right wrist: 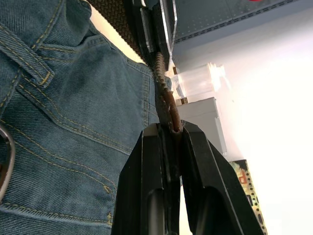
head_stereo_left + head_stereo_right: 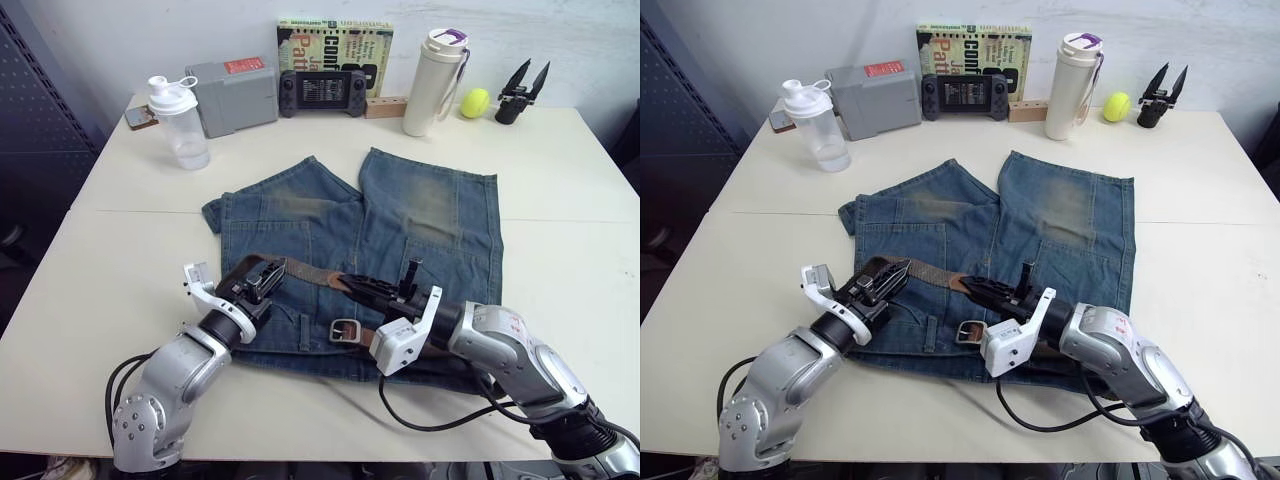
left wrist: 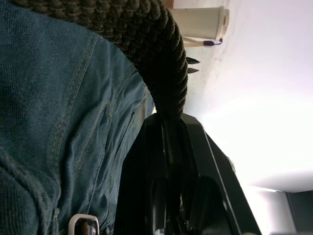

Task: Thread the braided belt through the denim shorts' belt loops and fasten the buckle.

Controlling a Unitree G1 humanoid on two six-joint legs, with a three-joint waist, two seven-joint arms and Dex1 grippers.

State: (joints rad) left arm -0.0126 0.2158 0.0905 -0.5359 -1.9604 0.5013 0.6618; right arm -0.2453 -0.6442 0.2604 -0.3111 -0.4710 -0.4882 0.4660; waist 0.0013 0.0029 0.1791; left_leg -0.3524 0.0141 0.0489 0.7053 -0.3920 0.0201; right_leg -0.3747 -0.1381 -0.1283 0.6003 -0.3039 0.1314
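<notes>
Both grippers' fingers (image 1: 195,161) pinch the braided belt (image 2: 305,271).

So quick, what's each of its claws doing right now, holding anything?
Left gripper: shut on the braided belt.
Right gripper: shut on the same belt, over the denim shorts.

The buckle (image 1: 4,156) is cut off at the lower left edge of the right wrist view, and the belt (image 2: 300,272) is partly hidden by both arms at lower centre.
</notes>
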